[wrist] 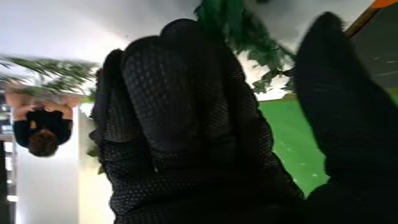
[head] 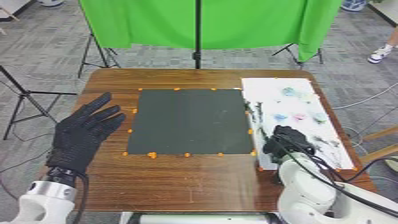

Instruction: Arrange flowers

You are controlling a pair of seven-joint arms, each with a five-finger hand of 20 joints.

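Right hand (head: 291, 137): located over the near part of the white sheet (head: 266, 90), on the right of the table (head: 195, 175). In the right wrist view its fingers are bent and lie close together, with the thumb standing apart. Foliage (wrist: 258, 50) shows past the gap between thumb and fingers; contact cannot be confirmed, and no pinch is seen.

Left hand (head: 84, 130): at the table's left side, fingers extended and spread, holding nothing.

Task items: 1 pink flower (head: 299, 117) and several blue-toned blooms, including 1 pale blue flower (head: 289, 91), lie on the sheet. Dark leafy stems (head: 259, 111) lie along its left edge, beside the dark mat (head: 191, 122). The arrangement is judged to be at its start, with picking a stem as the step in hand.

Handling assessment: the stems are probably light and moderately stiff, with leaves that flex and catch on neighbours. Blooms look soft and are likely to crush or shed under pressure. Smooth stem sections may roll or slip in fabric gloves. The recommended hold is on bare stem below the leaves, thumb opposed to fingers, with light but firm pressure. Lifting should be slow, so that 1 stem does not drag a second.
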